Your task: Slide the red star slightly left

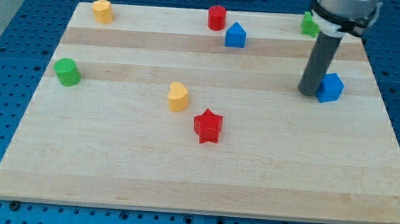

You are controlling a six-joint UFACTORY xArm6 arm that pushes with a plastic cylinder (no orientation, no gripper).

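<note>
**A:** What lay nearest the view's bottom?

**B:** The bare front of the wooden board, pale planks with faint grain, resting on a blue metal table dotted with holes. The first block up from there was the red star, a chunky five-pointed piece, a little below the board's middle.

**A:** And just beyond it?

**B:** A yellow block with a rounded top, up and to the view's left of the star, near it but not touching. Farther left stood a green cylinder close to the board's edge.

**A:** Where was the rod?

**B:** Well apart from the star, toward the view's right. The tip stood on the wood, just beside a blue block; whether they touched could not be told. The rod was smooth, dark and straight, with nothing to open or close, and it held nothing.

**A:** And at the far edge?

**B:** A blue house-shaped block, a red cylinder, a yellow block at the left corner, and a green block partly hidden behind the arm.
</note>
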